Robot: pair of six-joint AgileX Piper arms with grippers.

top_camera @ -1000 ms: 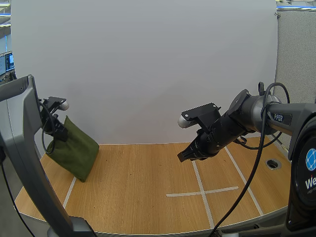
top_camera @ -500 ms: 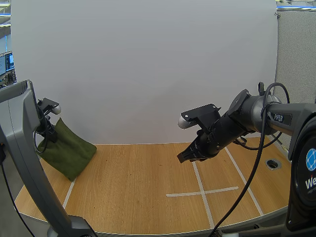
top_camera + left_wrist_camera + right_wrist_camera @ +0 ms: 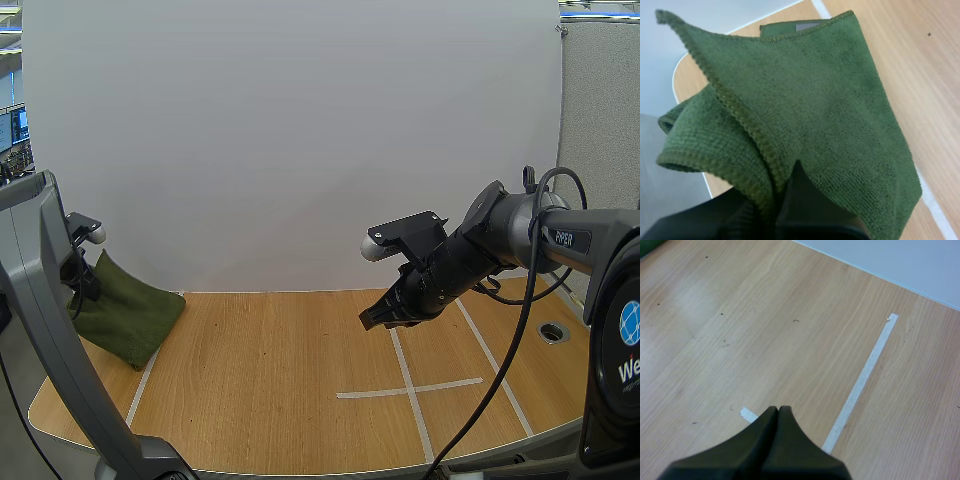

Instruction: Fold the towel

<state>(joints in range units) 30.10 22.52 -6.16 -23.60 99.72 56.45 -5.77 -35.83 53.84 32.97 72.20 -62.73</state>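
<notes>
Over at the far left, the left gripper is clamped on the dark green microfibre towel, its black fingers pinching a bunched fold of the cloth. The towel slopes down from that grip, and its lower part rests on the light wooden surface close to the left edge, just beside a strip of white tape. In the left wrist view the cloth lies doubled over in layers, one stitched corner stands free, and a small grey label shows at the far hem.

Across the bare middle of the surface, the white tape cross marks the wood. Above it, well apart from the towel, the right gripper hangs in the air, angled down, its fingers pressed together into one dark wedge on nothing. In the right wrist view, a tape line runs along the wood beyond them.
</notes>
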